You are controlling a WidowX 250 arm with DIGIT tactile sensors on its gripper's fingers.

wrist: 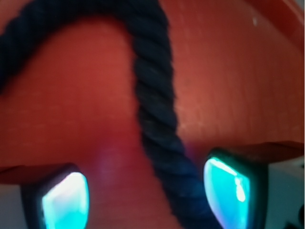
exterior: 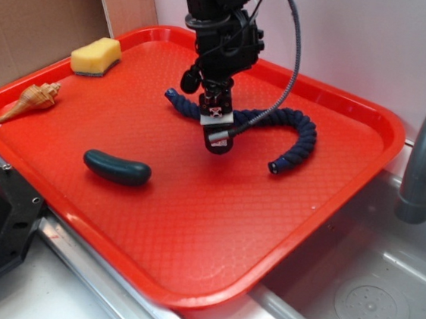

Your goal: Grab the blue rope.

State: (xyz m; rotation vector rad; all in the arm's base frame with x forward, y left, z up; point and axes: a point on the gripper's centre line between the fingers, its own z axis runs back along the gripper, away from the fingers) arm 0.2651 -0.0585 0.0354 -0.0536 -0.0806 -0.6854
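Nearest the camera, at the tray's (exterior: 345,211) near left, a dark-green cucumber-shaped object (exterior: 117,168) is seen lying on the red surface; a shell (exterior: 30,101) and a yellow sponge (exterior: 96,56) are placed further off at the far left. The blue rope (exterior: 296,134) is laid in a curve across the middle and right of the tray, one capped end pointing toward the near side. The gripper (wrist: 145,195) is lowered directly over the rope's middle stretch, and its jaws are held apart with one fingertip (wrist: 64,200) on either side of the strand, nothing being clasped yet. The rope is judged to be soft, light and limp, with a twisted surface offering good friction. A hold on this straight middle section is favoured, though both ends may be expected to droop once lifted.
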